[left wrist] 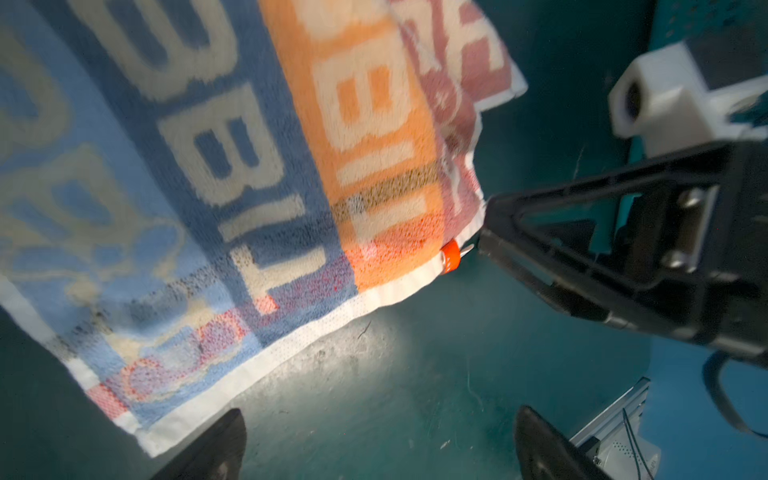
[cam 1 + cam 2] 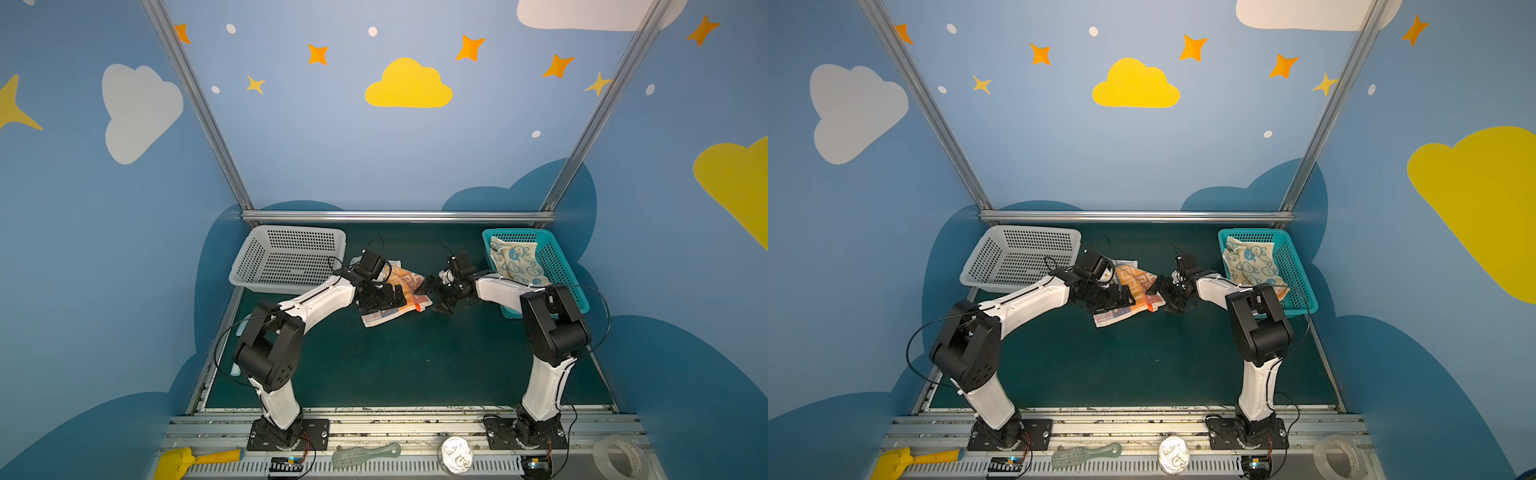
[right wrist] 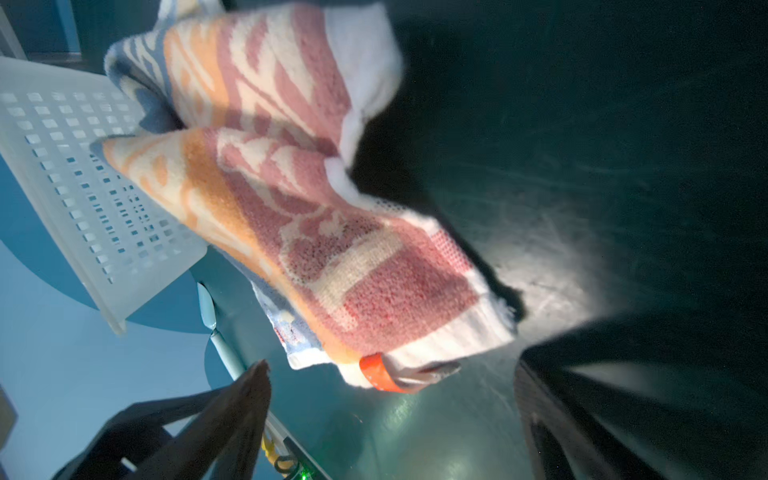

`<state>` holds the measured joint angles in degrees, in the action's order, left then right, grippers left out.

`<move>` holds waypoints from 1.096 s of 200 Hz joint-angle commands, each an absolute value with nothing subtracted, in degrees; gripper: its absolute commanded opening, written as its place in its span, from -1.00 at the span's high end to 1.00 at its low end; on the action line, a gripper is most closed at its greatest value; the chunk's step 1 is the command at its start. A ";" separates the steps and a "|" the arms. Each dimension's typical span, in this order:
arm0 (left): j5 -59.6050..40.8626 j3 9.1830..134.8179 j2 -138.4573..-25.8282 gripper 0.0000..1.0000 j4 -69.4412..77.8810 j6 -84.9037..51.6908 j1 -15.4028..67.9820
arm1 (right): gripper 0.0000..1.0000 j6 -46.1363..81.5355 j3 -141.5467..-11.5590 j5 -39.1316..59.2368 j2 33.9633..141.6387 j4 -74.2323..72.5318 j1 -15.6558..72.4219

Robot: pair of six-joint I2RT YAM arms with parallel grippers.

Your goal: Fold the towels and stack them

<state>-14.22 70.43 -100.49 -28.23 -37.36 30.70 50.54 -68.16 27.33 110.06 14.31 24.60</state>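
I'm looking down on the dark green table mat (image 2: 395, 365). A white perforated plastic basket (image 2: 291, 257) sits back left. A teal perforated plastic basket (image 2: 557, 257) sits back right, with a cream rabbit-print towel (image 2: 515, 259) draped inside. Between them the blue, orange and pink striped terry towel (image 2: 409, 280) lies rumpled on the mat, and my left arm (image 2: 320, 297) covers part of it in both top views. My left gripper (image 1: 382, 444) hangs over its near edge, jaws spread wide, holding no cloth. My right gripper (image 2: 434, 296) is at the towel's right edge, also wide and gripping nothing, with the small orange tag (image 3: 376, 372) just ahead of its fingertips.
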 commanded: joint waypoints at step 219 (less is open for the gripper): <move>-16.33 63.91 -102.57 -0.99 -25.95 -37.66 26.35 | 0.75 38.62 -85.18 9.30 125.92 37.00 29.02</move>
<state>-15.27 64.62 -101.65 -26.09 -38.37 27.11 40.95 -85.45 13.63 120.57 33.50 28.16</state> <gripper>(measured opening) 0.995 0.164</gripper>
